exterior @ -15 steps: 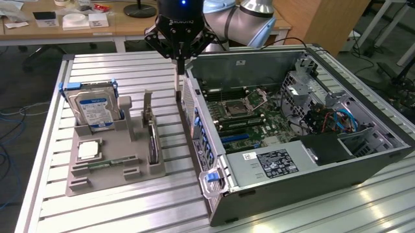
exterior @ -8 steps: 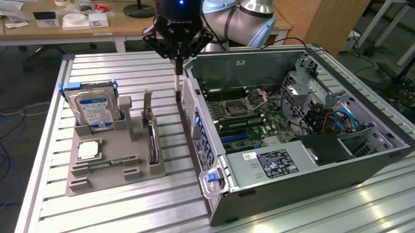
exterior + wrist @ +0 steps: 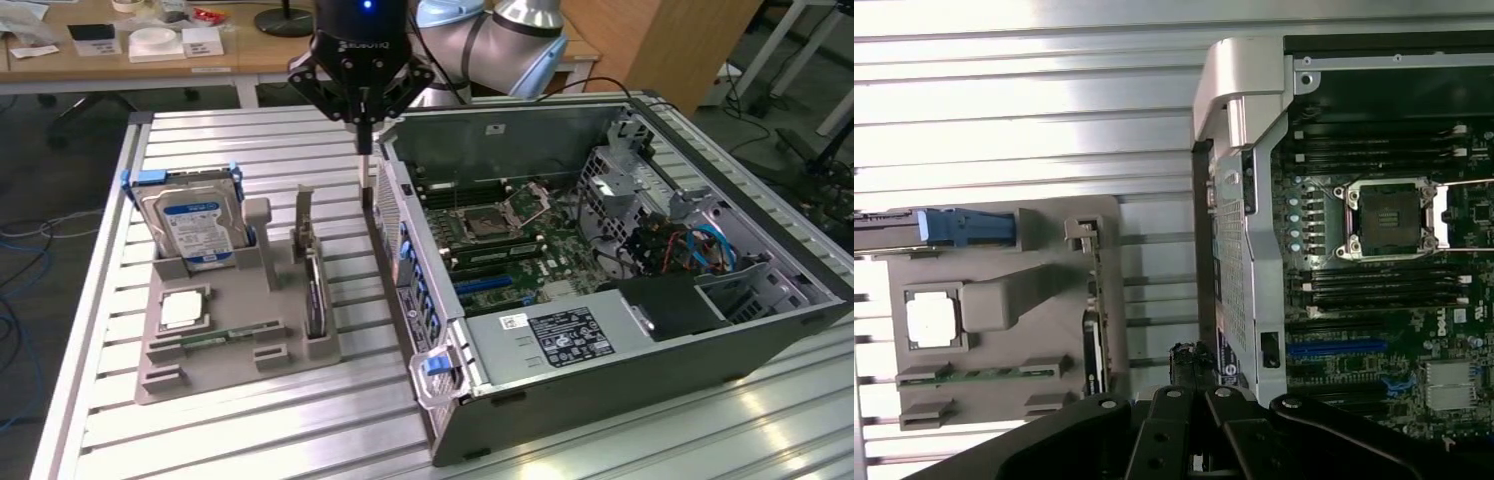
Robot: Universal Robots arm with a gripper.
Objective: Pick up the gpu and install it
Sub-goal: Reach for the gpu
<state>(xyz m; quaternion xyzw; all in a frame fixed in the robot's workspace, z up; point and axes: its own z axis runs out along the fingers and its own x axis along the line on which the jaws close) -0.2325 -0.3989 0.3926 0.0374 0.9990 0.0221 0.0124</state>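
Note:
The gpu (image 3: 315, 295) stands edge-on as a thin dark slab in a slot of the grey holder (image 3: 227, 360), its silver bracket end pointing up. The wrist view also has the gpu (image 3: 1091, 345) on the holder's side nearest the case. My gripper (image 3: 363, 160) hangs above the table behind the holder, close to the rear corner of the open computer case (image 3: 667, 340). Its fingers are shut with nothing between them. It is apart from the gpu. In the wrist view the shut gripper (image 3: 1194, 358) sits in the gap between holder and case.
The holder also carries a silver hard drive (image 3: 196, 225) in a blue frame, a square processor chip (image 3: 180, 308) and a green memory stick (image 3: 220, 337). The case lies open-side up with its motherboard (image 3: 514, 235) and blue slots (image 3: 497, 283) exposed. Ribbed aluminium table (image 3: 267, 440) surrounds them.

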